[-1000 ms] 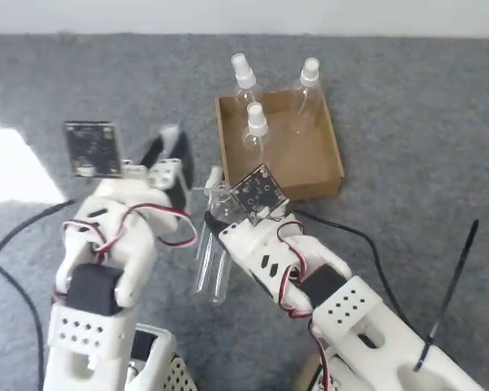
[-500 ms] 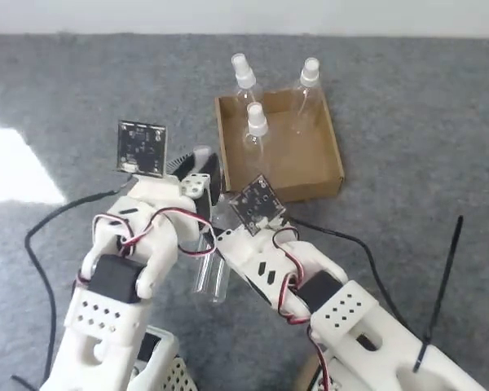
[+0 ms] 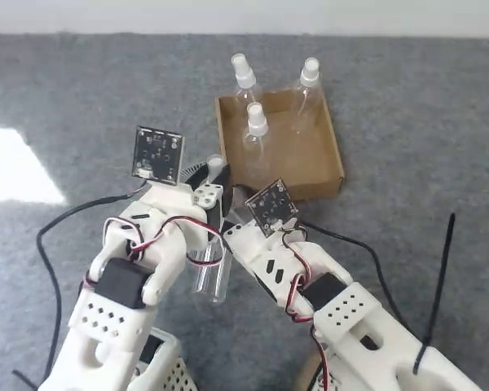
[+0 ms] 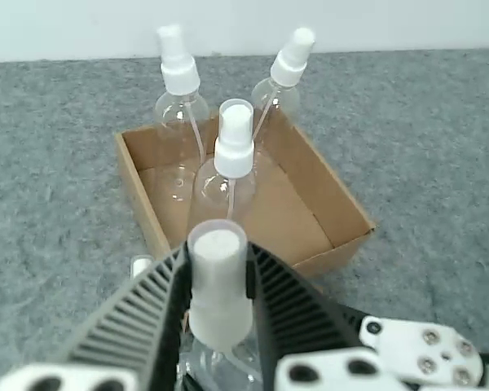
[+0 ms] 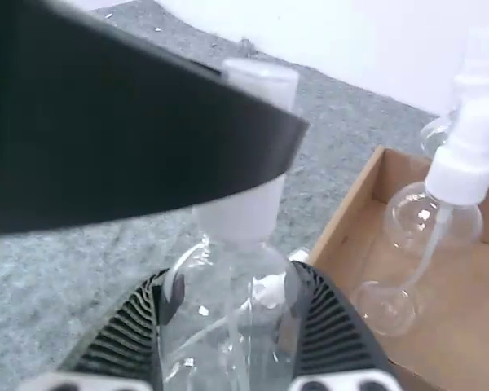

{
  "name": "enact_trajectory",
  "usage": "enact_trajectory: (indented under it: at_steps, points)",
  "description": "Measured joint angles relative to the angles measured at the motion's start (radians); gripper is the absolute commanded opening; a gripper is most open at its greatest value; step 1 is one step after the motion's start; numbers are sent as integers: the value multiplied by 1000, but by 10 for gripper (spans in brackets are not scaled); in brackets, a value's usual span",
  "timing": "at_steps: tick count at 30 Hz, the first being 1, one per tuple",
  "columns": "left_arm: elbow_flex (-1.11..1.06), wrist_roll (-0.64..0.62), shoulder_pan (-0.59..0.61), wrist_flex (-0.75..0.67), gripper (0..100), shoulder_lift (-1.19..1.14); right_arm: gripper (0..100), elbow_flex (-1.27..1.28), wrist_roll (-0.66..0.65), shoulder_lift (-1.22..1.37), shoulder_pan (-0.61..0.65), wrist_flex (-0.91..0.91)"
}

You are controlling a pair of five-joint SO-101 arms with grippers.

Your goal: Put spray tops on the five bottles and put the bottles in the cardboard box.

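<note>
1. The left hand (image 4: 218, 265) is clamped on a white spray top (image 4: 218, 244), held upright just off the near-left corner of the cardboard box (image 3: 314, 190)
2. The right hand (image 5: 232, 319) is closed round a clear bottle (image 5: 228, 354), which is also upright at that same corner of the box
3. The spray top sits directly over the clear bottle's neck, touching it or nearly so, and their long axes share one vertical line. I judge the coming move to be a release of the spray top by the left hand while the right hand steadies
4. Three capped bottles (image 3: 255, 134) stand at the box. A fifth bottle (image 3: 212, 281) lies on the grey worktop (image 3: 407, 98) on the box's near side, apart from it
</note>
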State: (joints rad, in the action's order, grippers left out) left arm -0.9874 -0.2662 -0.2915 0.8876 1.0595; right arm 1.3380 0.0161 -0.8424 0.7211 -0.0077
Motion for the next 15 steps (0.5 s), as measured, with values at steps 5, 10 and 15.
enact_trajectory:
  at_steps: [5, 10, 15]
  points:
    - [-2, 0, 14, 0, 105, 0, 6, 0, 43, 0, -9, 0]
    - [5, 0, 75, 0, 237, 2, 6, -2, 51, 0, -11, 0]
    - [6, 5, 187, 31, 298, 83, 6, -5, 55, -3, -41, -11]
